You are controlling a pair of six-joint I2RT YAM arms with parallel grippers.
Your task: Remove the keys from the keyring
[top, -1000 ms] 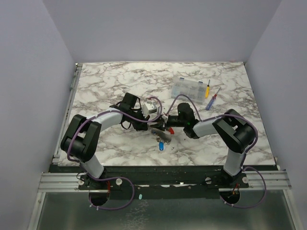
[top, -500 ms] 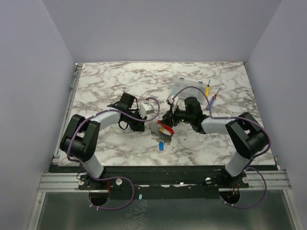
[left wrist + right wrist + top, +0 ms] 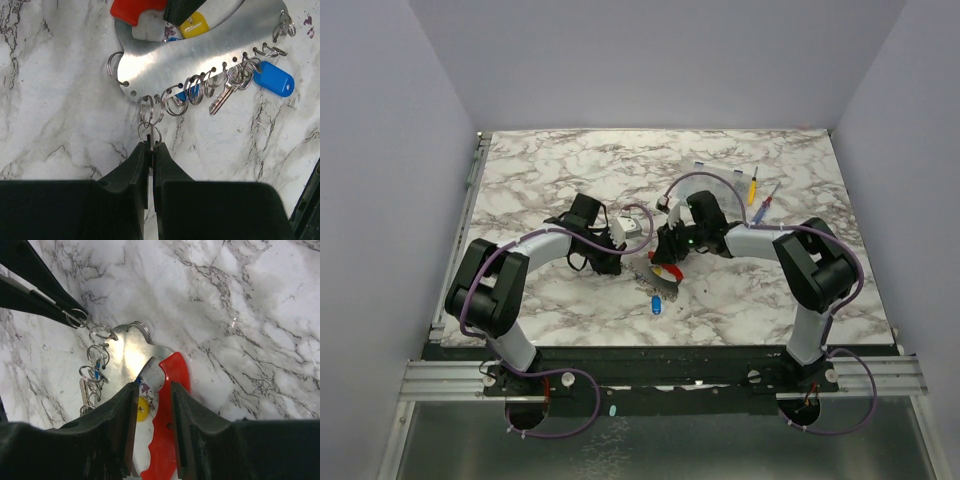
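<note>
The keyring is a silvery plate point(image 3: 200, 50) with a red handle point(image 3: 170, 405) and a row of split rings, lying on the marble; it also shows in the top view point(image 3: 661, 274). A silvery key point(image 3: 221, 97) and a blue tag point(image 3: 273, 80) hang from its rings. My left gripper point(image 3: 151, 146) is shut on a thin metal piece, seen edge-on, that hangs from one small ring point(image 3: 150, 134) at the plate's edge. My right gripper point(image 3: 152, 387) is part open over the red handle. Other keys are hard to make out.
A yellow-handled screwdriver point(image 3: 752, 186) and a blue-handled one point(image 3: 765, 205) lie at the back right, beside a clear plastic box point(image 3: 705, 168) partly hidden by the right arm's cable. The two wrists nearly meet at mid-table.
The right arm swung its elbow out to the right and its wrist back, then shifted left over the red handle. The plate turned slightly. The left arm has hardly moved.
</note>
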